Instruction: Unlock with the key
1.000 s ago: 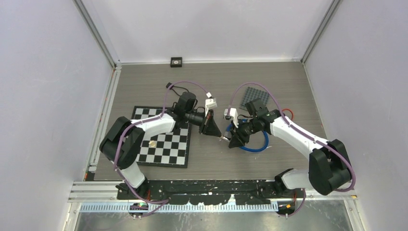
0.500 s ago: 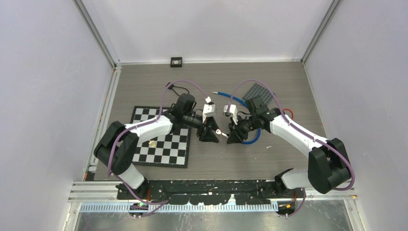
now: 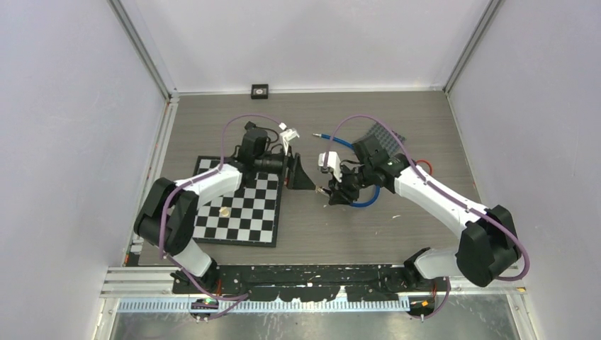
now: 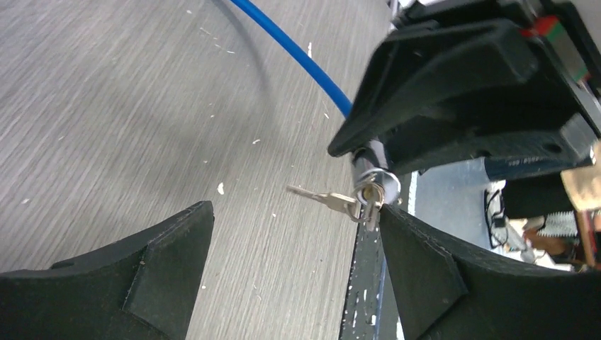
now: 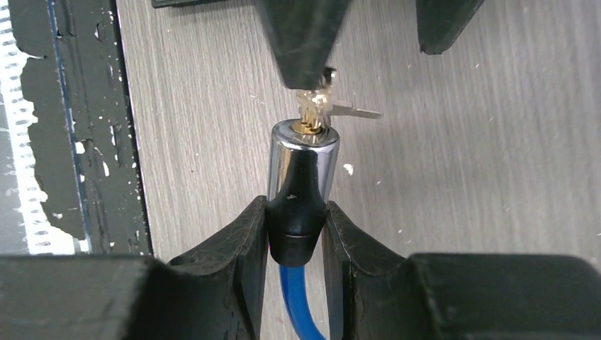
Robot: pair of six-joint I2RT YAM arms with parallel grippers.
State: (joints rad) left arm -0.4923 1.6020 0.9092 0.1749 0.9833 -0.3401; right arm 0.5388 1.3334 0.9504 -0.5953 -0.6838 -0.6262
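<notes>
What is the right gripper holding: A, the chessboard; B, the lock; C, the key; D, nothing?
B: in the right wrist view the right gripper is shut on the lock, just below its chrome end, where the key sits.

Blade of key [image 5: 314, 106] seemingly hidden inside lock [image 5: 303, 159].

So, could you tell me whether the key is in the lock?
In: the key sits in the lock cylinder, which the right gripper holds.
</notes>
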